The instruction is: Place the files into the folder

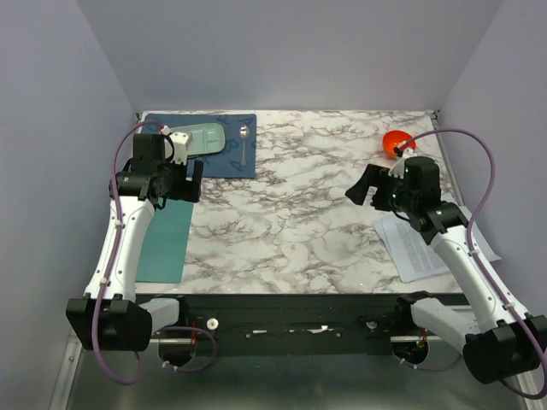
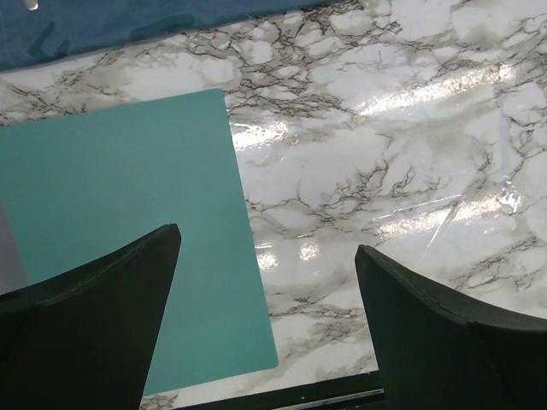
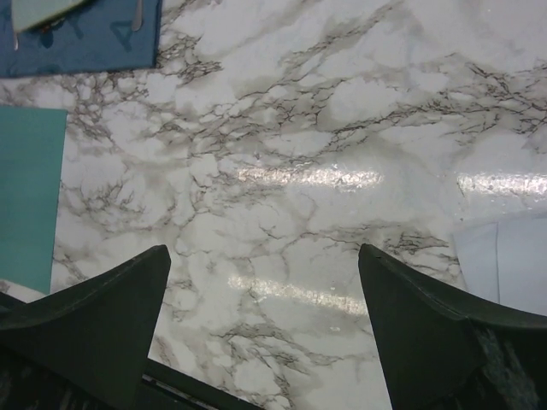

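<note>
The teal-green folder [image 1: 164, 243] lies closed and flat at the table's near left; it also shows in the left wrist view [image 2: 128, 239] and at the left edge of the right wrist view [image 3: 26, 196]. The white printed files [image 1: 420, 243] lie at the near right, partly under my right arm; a corner shows in the right wrist view [image 3: 504, 256]. My left gripper [image 1: 192, 179] is open and empty, held above the folder's far right corner. My right gripper [image 1: 363, 190] is open and empty, above bare marble left of the files.
A dark blue placemat [image 1: 224, 147] at the far left holds a pale green tray [image 1: 201, 139] and a spoon [image 1: 244, 143]. A red-orange bowl [image 1: 395, 143] sits at the far right. The marble table's [image 1: 299, 222] near edge has a black rail.
</note>
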### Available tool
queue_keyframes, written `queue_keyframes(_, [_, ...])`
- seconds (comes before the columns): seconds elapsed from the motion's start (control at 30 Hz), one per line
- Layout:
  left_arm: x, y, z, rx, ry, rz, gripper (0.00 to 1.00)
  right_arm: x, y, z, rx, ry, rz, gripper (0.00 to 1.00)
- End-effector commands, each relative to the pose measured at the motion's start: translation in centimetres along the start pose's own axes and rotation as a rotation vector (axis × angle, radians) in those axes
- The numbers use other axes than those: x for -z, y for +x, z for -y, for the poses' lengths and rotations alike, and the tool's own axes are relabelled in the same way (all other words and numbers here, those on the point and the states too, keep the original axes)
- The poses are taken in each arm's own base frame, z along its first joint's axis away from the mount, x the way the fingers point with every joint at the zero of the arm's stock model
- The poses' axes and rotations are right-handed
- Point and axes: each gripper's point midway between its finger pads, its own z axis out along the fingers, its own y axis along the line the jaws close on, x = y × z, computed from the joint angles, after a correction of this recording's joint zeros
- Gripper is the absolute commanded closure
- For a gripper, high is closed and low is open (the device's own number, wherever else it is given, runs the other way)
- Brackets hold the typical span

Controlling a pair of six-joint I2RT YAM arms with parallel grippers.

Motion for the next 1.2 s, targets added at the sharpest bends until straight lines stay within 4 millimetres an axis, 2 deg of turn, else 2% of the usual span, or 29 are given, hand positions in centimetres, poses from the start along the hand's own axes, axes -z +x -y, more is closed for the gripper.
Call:
queue_keyframes(0.0, [-1.5,1.1,-2.1,0.049,-0.019,-0.037,0.01,-0.6,0.0,-2.0,0.0,-0.1,0.017,0.0])
queue_keyframes(0.1, [-2.3,2.6,-6.1,0.115,-0.083,-0.072,0.01,-1.2,0.4,-3.0,0.029,-0.113,0.002,0.0])
queue_keyframes(0.13, [-2.1,3.4,-8.6,0.169,-0.128,-0.076,0.01,-1.4,0.6,-3.3,0.045,-0.113,-0.003,0.0])
queue_keyframes(0.2, [-2.9,4.7,-10.8,0.216,-0.151,-0.1,0.01,-1.6,0.8,-4.2,0.074,-0.115,-0.003,0.0])
queue_keyframes(0.27, [-2.9,6.4,-13.2,0.257,-0.18,-0.126,0.01,-2.0,1.2,-4.7,0.095,-0.113,-0.014,0.0])
queue_keyframes(0.4, [-3.6,8.9,-16.2,0.297,-0.216,-0.151,0.01,-2.1,2.3,-6.4,0.146,-0.135,-0.027,0.0])
queue_keyframes(0.5, [-3.9,10.5,-18.0,0.306,-0.262,-0.167,0.01,-2.2,3.2,-6.8,0.184,-0.125,-0.028,0.0])
queue_keyframes(0.6, [-3.8,12.4,-19.7,0.34,-0.295,-0.184,0.01,-2.1,3.7,-7.3,0.204,-0.122,-0.023,0.0])
queue_keyframes(0.8, [-4.1,14.6,-22.1,0.366,-0.299,-0.209,0.01,-1.8,4.9,-7.5,0.223,-0.103,-0.017,0.0])
queue_keyframes(1.17, [-7.0,18.3,-22.4,0.405,-0.243,-0.277,0.01,0.1,5.0,-8.2,0.243,-0.089,0.034,0.03])
